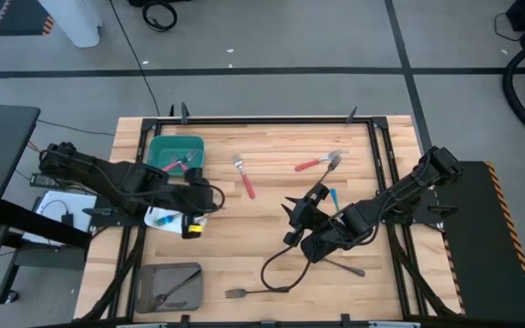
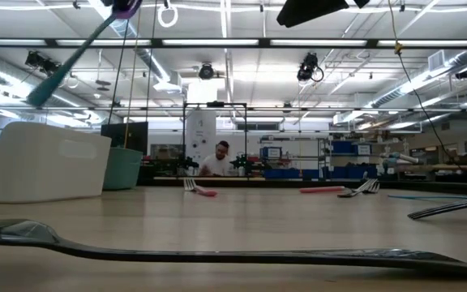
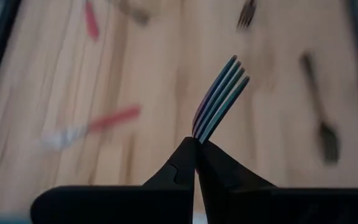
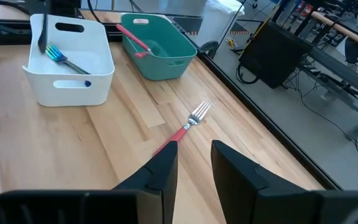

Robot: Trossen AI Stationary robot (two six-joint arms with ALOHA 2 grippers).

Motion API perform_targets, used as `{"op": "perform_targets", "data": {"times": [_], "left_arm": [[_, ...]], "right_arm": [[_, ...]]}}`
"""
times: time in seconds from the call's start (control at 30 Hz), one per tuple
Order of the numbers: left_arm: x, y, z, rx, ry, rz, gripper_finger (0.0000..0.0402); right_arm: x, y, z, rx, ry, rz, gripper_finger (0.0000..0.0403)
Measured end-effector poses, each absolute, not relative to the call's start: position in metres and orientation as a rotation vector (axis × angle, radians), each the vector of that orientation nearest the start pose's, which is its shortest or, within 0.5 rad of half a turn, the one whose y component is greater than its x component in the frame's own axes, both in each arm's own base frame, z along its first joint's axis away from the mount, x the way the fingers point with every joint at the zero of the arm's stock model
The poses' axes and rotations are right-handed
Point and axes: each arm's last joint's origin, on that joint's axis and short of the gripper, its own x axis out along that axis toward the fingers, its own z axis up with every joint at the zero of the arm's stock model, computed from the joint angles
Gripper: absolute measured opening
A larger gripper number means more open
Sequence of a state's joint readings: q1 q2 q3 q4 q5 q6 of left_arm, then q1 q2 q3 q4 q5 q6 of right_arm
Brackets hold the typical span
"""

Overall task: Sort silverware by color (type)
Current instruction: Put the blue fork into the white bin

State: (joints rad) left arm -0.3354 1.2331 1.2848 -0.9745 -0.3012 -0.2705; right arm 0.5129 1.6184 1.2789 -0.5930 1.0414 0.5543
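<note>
Left gripper [image 3: 196,146] clamped on a blue-handled fork [image 3: 219,96], hanging over the white bin [image 1: 158,219] at table's left. Right gripper [image 4: 194,158] fingers apart, holding nothing, mid-table above a red-handled fork [image 4: 182,129].

1. No text, label, brand, number or sign can be read in any of the views.
2. The white bin [image 4: 70,59], the green bin [image 4: 157,46] and the wooden table [image 1: 272,155] show no lettering.
</note>
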Motion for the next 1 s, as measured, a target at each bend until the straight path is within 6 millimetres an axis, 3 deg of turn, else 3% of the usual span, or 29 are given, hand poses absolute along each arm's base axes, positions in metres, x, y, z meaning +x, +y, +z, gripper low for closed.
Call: {"op": "perform_targets", "data": {"times": [0.2, 0.6, 1.0], "left_arm": [[0.201, -0.06, 0.327, 0.053, 1.125, 0.215, 0.0015], [0.196, -0.037, 0.275, 0.108, 1.318, 0.318, 0.0016], [0.195, -0.025, 0.264, 0.021, 1.384, 0.318, 0.0034]], "right_arm": [[0.302, 0.142, 0.276, -0.123, 0.506, -0.636, 0.0105], [0.302, 0.142, 0.276, -0.127, 0.514, -0.626, 0.0105], [0.303, 0.14, 0.276, -0.126, 0.515, -0.631, 0.0105]]}}
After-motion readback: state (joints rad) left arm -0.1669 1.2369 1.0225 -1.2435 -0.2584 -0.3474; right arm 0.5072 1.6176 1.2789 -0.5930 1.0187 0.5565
